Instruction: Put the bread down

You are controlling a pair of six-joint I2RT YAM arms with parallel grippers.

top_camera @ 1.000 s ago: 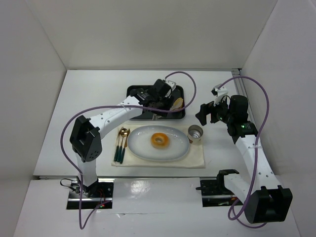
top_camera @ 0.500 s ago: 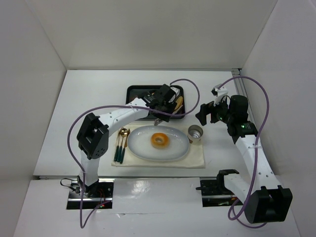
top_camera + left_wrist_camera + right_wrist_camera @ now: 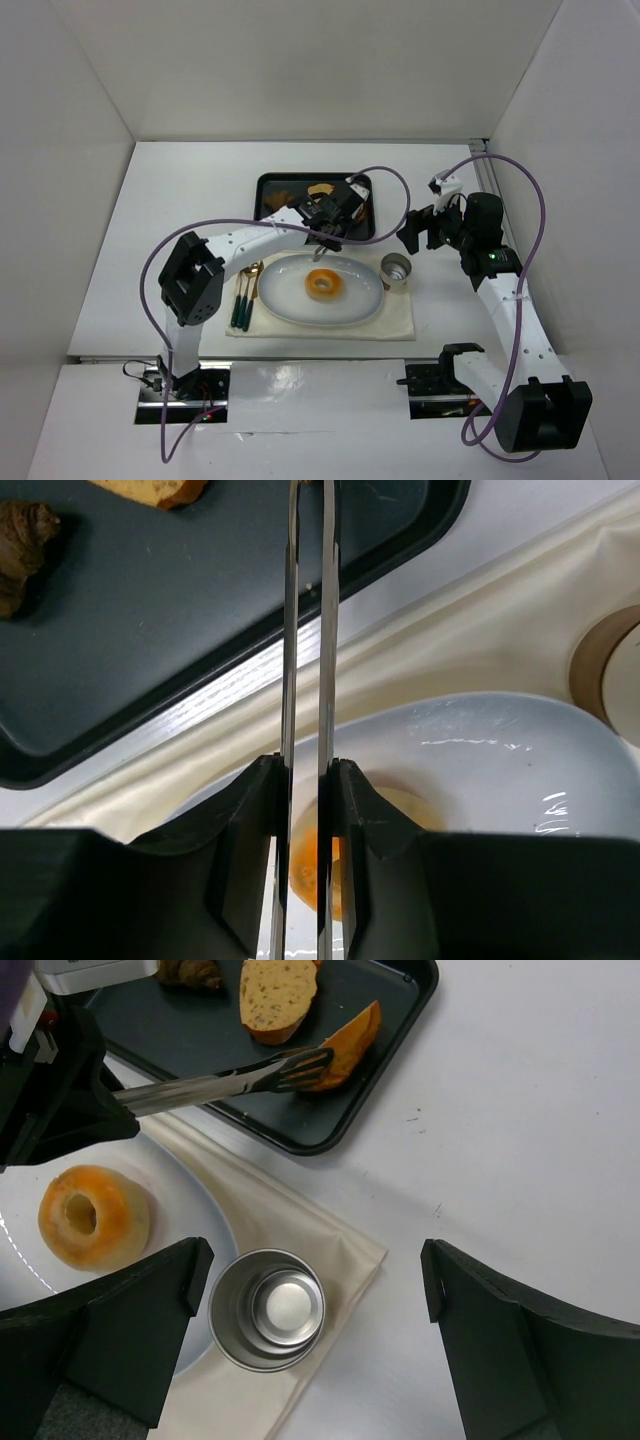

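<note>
White walls close in a white table [image 3: 180, 200]. From above, a black tray [image 3: 268, 184] of bread sits at the back. Nearer me a white plate [image 3: 290, 300] rests on a cloth [image 3: 400, 322], with cutlery [image 3: 243, 295] to its left and a metal cup [image 3: 397, 268] to its right. The ring-shaped bread [image 3: 323, 284] lies on the plate. My left claw [image 3: 330, 215] hangs over the tray's near rim. My right claw [image 3: 408, 233] hovers beside the cup.

At my left wrist, the claw is clamped narrow on a pair of tongs [image 3: 328, 600]. Their blades run almost together, out over plate and cloth to the tray, and nothing shows between them.

At my right wrist, the claw gapes wide and empty above the cup. The tong tips sit at an orange-crusted slice [image 3: 345, 1045] in the tray's corner; whether they touch it I cannot tell.

I judge one bread placed. If another is wanted, gripping that slice and carrying it over remain.
</note>
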